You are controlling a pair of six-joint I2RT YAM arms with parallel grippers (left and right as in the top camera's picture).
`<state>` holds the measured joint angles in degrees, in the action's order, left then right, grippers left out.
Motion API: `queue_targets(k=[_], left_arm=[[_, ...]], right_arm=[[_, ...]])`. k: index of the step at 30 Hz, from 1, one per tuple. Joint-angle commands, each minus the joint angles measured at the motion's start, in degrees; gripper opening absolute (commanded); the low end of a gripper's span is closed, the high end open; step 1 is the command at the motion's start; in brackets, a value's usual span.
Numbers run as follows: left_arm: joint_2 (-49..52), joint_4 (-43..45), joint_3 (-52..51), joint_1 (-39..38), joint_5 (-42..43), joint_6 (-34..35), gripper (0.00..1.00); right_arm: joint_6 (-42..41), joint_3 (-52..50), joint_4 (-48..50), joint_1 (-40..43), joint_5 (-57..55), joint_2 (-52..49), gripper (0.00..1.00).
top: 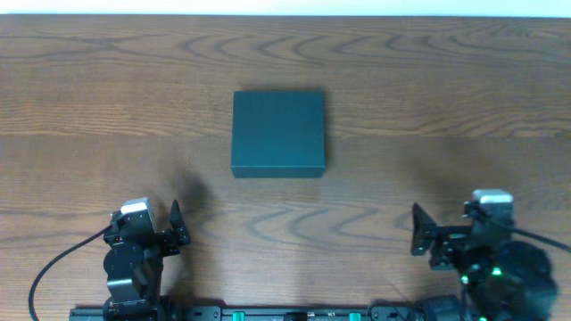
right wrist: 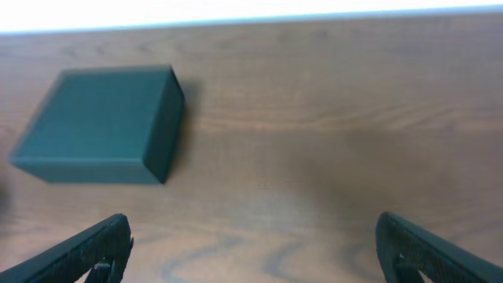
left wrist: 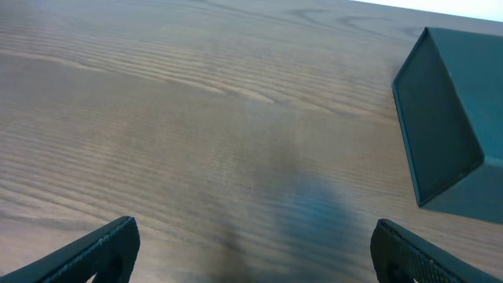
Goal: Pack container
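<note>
Wood table (top: 446, 89), closed teal container (top: 278, 132), left fingers (left wrist: 102, 248) and right fingers (right wrist: 94, 248) spread wide, empty.

black arms (top: 132, 263) with white wrist blocks (top: 135, 208), black cable (top: 67, 253), green lights (top: 486, 270)

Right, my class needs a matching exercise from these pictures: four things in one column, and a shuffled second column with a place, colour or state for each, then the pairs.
1 container
2 left gripper
3 right gripper
4 table

A brown wood grain
B open, lower right of overhead view
C dark teal, closed, mid-table
D open, lower left of overhead view

Pairs: 1-C, 2-D, 3-B, 4-A
</note>
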<state>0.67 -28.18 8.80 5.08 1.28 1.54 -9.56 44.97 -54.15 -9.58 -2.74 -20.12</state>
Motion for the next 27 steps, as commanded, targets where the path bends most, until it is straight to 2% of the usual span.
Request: queue_targets(k=[1,13,21,27], left_arm=[[-0.42,-0.04,-0.92,-0.17,-0.2,-0.31,0.95],[-0.42,-0.07,-0.92,-0.17,-0.2,-0.31,0.95],[-0.42,-0.07,-0.92,-0.17,-0.2,-0.31,0.95],[-0.42,-0.07,-0.92,-0.17,-0.2,-0.28,0.95]], right_arm=[[-4.2,-8.46,2.67,1.16,0.02,6.23,0.99],[-6.73,-26.45,4.46,1.7,0.02,20.0,0.99],[-6.64,-34.34,6.38,1.66,0.0,19.82,0.99],[-6.69,-34.53,6.99,1.68,-0.02,19.8,0.99]])
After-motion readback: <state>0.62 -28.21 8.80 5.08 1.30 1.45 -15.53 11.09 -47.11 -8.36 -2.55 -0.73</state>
